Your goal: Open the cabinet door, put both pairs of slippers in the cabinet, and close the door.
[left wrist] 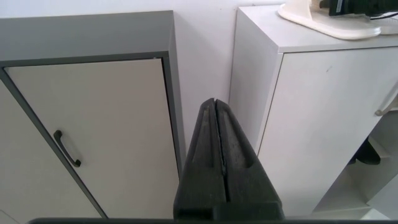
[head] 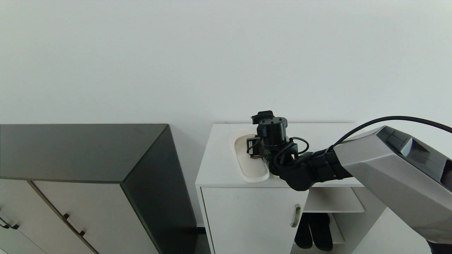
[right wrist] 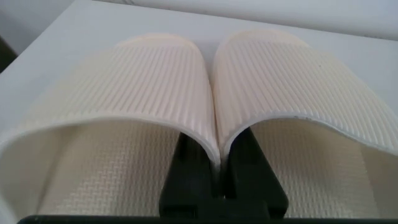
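Right wrist view: right tool point(right wrist: 219, 169) seemingly pinches cream slippers point(right wrist: 149, 81).

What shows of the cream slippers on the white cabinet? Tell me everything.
The cream slippers are a soft, foam-like pair with ribbed straps and dimpled footbeds. They lie flat, side by side and touching, on the white cabinet's top. The right gripper has one finger inside each slipper, pinching the two adjoining strap edges between them.

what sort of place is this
Probably a home entryway, or a mock-up of one: a white shoe cabinet with cream slippers on top and black slippers on a lower shelf, beside a grey-topped cabinet.
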